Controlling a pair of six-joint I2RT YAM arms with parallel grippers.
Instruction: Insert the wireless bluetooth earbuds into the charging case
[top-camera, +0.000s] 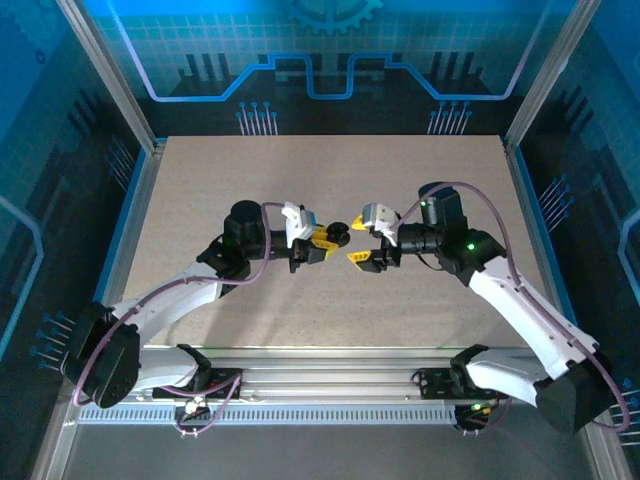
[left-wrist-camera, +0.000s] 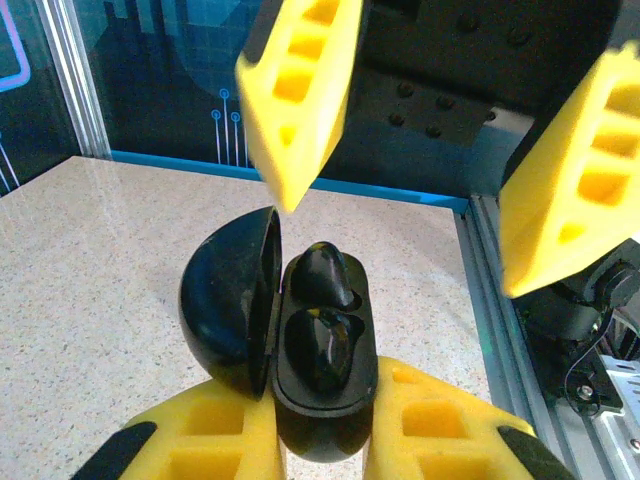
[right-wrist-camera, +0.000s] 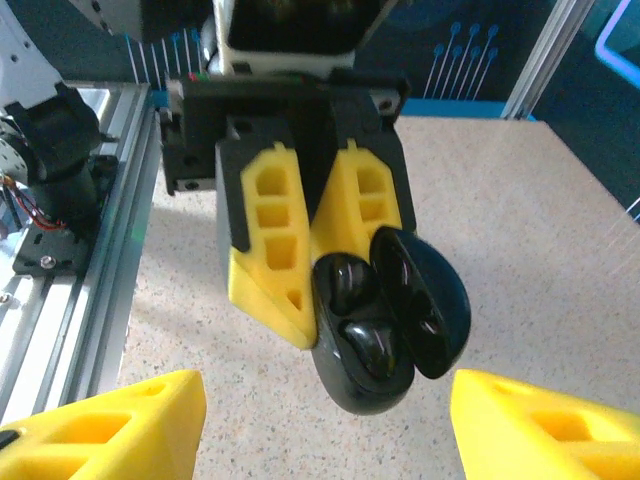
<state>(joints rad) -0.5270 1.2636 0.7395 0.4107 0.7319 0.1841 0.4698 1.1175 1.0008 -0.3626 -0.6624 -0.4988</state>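
Left gripper has its yellow fingers closed tight on the lower body of the black charging case. It holds the case up off the table, open face turned toward the other arm. Two black buds sit in the wells. The lower earbud looks flush, while the upper earbud seems to bulge a little proud of the rim (hard to be sure, black on black). The lid stands swung open beside the wells and clear of them. Just to the right, the right gripper faces the case with its jaws well apart, nothing between them and touching nothing. Below both lies the speckled table.

To my eye the job now is seating and shutting. The left grip should hold firm, since any push will lever the case about those two fingers. The right gripper would do best to narrow its jaws first and press one fingertip squarely on the upper bud, straight down into its well. Then it can swing the lid over from its outer edge, gently, so a half-seated bud is not pinched.
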